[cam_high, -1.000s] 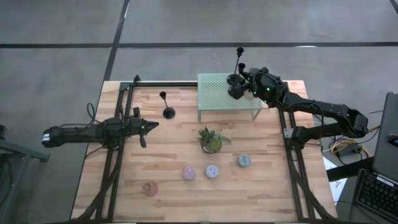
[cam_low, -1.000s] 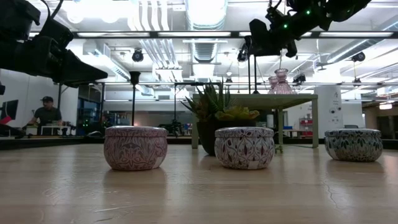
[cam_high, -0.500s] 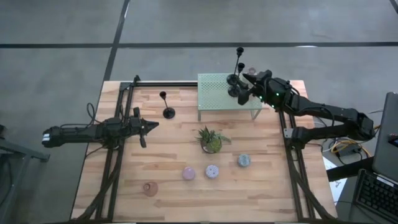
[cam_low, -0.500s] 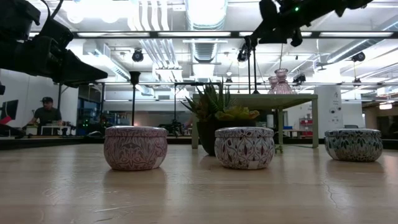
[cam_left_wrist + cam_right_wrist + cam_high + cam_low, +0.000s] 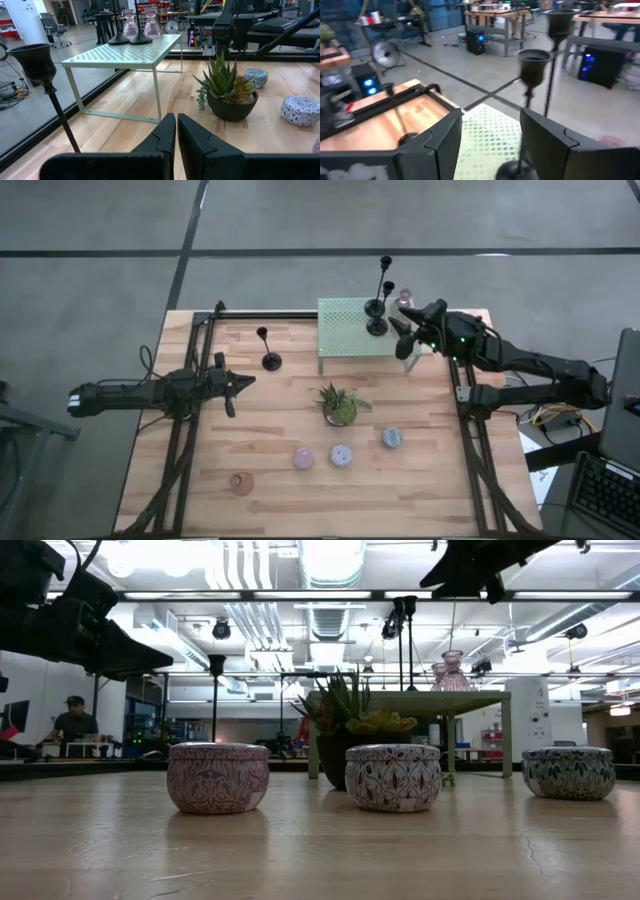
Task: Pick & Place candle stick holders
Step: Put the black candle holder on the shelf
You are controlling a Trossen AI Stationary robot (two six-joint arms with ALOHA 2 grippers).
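Note:
Two slim black candlesticks (image 5: pixel 378 318) stand by their round bases on the pale green mesh rack (image 5: pixel 350 330); they also show in the right wrist view (image 5: pixel 532 67). A third candlestick (image 5: pixel 270 358) stands on the table left of the rack, close in the left wrist view (image 5: pixel 37 62). Pink (image 5: pixel 303 459), lilac (image 5: pixel 341 455) and blue (image 5: pixel 392 438) round holders rest on the table near the front. My right gripper (image 5: pixel 402 340) is open and empty, just right of the rack's candlesticks, above rack height (image 5: pixel 470 562). My left gripper (image 5: pixel 245 382) is shut and empty at the table's left (image 5: pixel 176 135).
A small spiky plant in a pot (image 5: pixel 340 405) stands in the table's middle. Pink glass vases (image 5: pixel 140 22) stand at the rack's far right corner. Another small pinkish item (image 5: pixel 241 482) lies near the front left. Black frame rails (image 5: pixel 180 450) run along the table's sides.
My right gripper has drawn back from the nearer candlestick on the rack, moving toward the table's right and near edges and upward. That candlestick stays upright on the rack.

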